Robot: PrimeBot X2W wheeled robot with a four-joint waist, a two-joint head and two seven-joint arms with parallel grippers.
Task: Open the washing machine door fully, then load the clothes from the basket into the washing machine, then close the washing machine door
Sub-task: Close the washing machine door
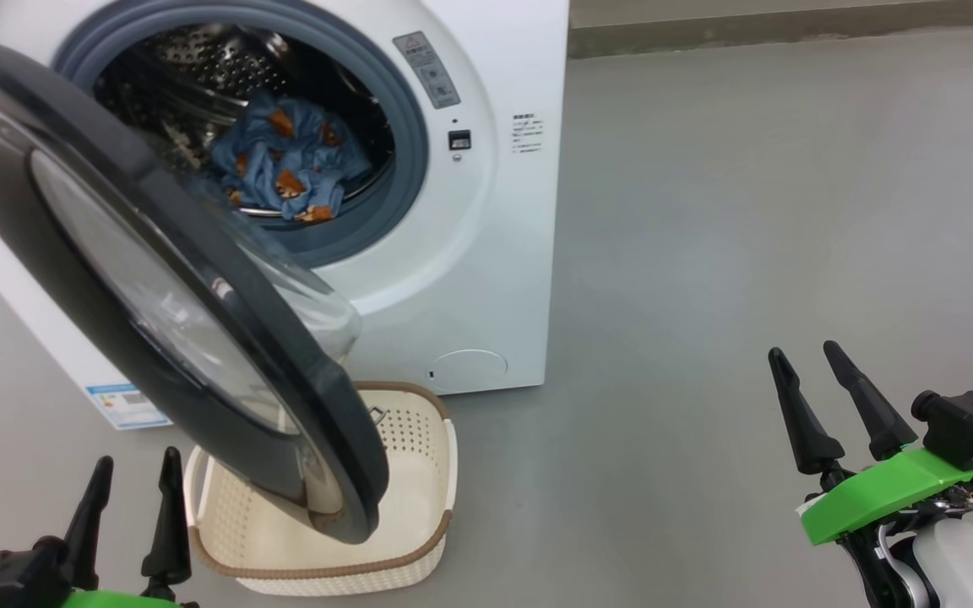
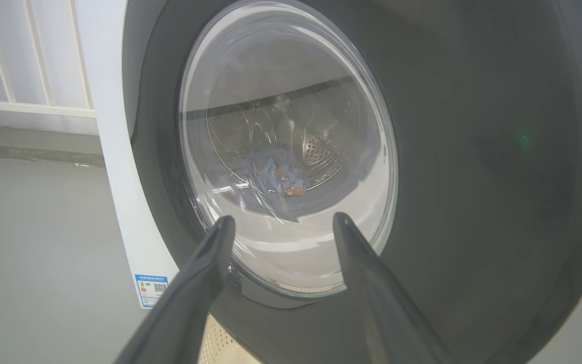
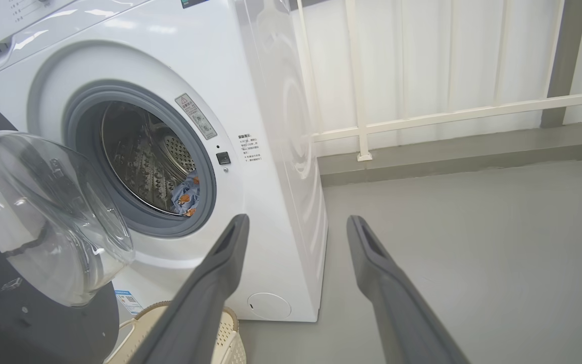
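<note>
Item 1, left end effector (image 1: 138, 460): at 7 o'clock in your head view, fingers spread apart, holding nothing. Its wrist view faces the door's outer side.

Item 2, washing machine door (image 1: 317, 397): swung open, with its free edge hanging over the basket. It lies at 1 o'clock from your left end effector, near it, with no contact that can be made out. Judge it stiff, hinged and fairly weighty. The glossy black rim looks slippery and the glass bowl is no place to press, so push flat on the rim near the free edge rather than pinching.

Item 3, basket (image 1: 419, 473): on the floor at 6 o'clock from the drum mouth. It looks empty where it shows, though part of it is hidden behind the door.

Item 4, clothes (image 1: 288, 165): soft, limp blue heap inside the drum, at 11 o'clock from the basket. Loading looks done, so closing remains.

Item 5, washing machine (image 1: 486, 253): white box, drum mouth open.

Item 6, right end effector (image 1: 803, 350): at 4 o'clock, fingers apart and empty. The door lies well apart from it, toward 9 o'clock
</note>
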